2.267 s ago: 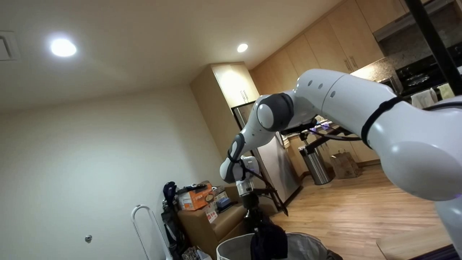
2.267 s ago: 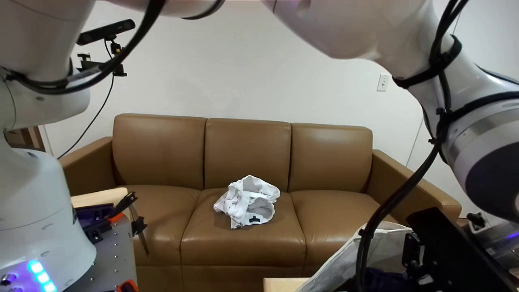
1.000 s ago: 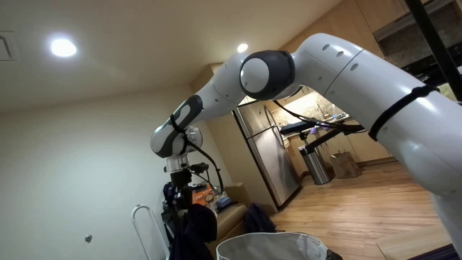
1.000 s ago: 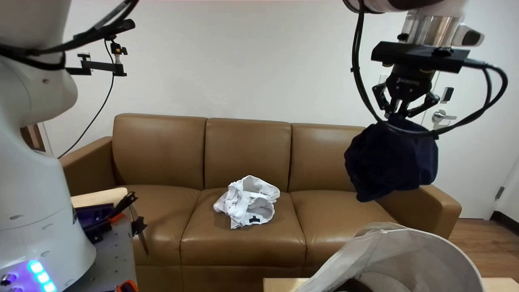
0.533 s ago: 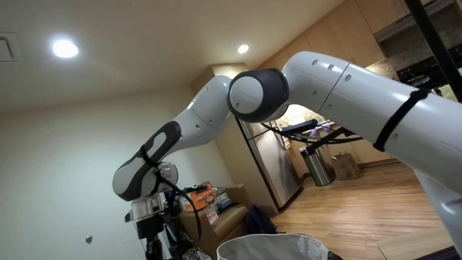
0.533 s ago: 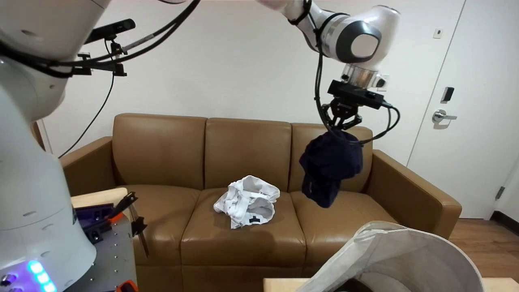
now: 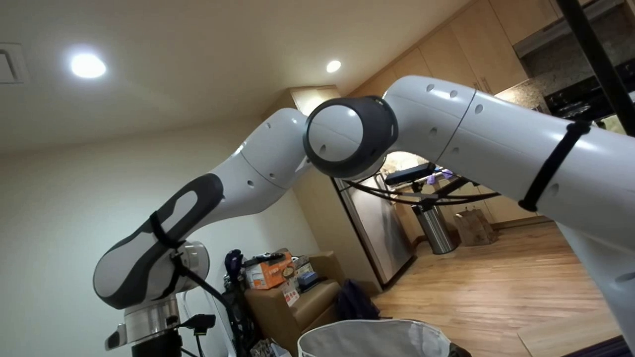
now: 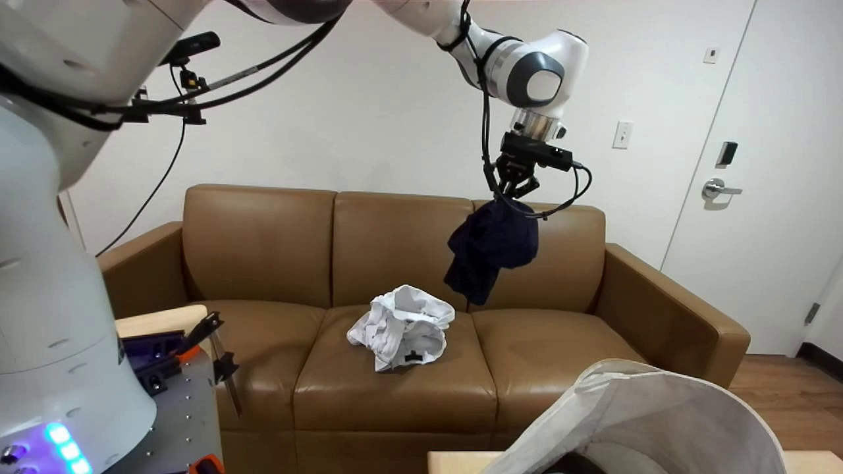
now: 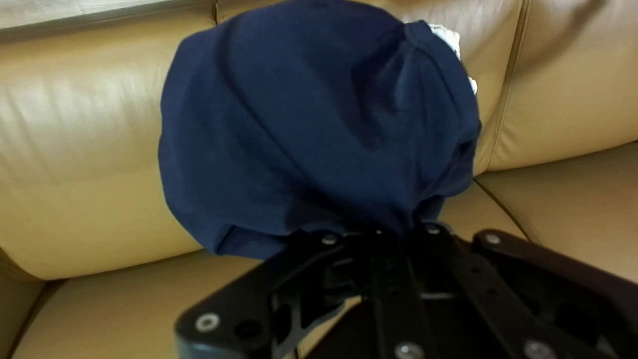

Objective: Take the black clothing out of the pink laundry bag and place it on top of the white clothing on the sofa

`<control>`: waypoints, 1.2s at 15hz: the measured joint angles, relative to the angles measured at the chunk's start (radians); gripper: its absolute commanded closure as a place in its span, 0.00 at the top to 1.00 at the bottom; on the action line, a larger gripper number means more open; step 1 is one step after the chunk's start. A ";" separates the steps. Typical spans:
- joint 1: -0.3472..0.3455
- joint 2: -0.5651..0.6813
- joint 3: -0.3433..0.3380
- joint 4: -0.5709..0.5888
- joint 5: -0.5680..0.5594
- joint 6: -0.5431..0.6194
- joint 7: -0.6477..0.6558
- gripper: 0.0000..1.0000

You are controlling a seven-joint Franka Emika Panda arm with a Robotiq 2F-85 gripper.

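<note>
The navy clothing [image 8: 497, 238] is clenched in the gripper [image 8: 506, 193] above the sofa [image 8: 395, 403]. In an exterior view, the white clothing [image 8: 395, 324] is seen between seven and eight o'clock from it, the pale laundry bag [image 8: 672, 408] toward five, with an unidentifiable dark patch [image 8: 574, 465] inside. The white clothing's black label [image 8: 413, 357] cannot be read.

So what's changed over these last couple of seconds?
The gripper has carried the dark clothing away from the laundry bag and toward the white clothing, keeping hold of it; nothing was let go. The white clothing and sofa stayed as they were.
</note>
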 measured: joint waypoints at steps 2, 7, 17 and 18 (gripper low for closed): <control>-0.007 0.002 -0.001 0.002 0.000 -0.001 -0.009 0.04; 0.016 0.019 -0.006 0.006 -0.016 0.000 -0.063 0.04; 0.333 0.389 0.027 0.315 -0.180 -0.050 -0.218 0.04; 0.348 0.432 0.026 0.351 -0.188 -0.072 -0.257 0.04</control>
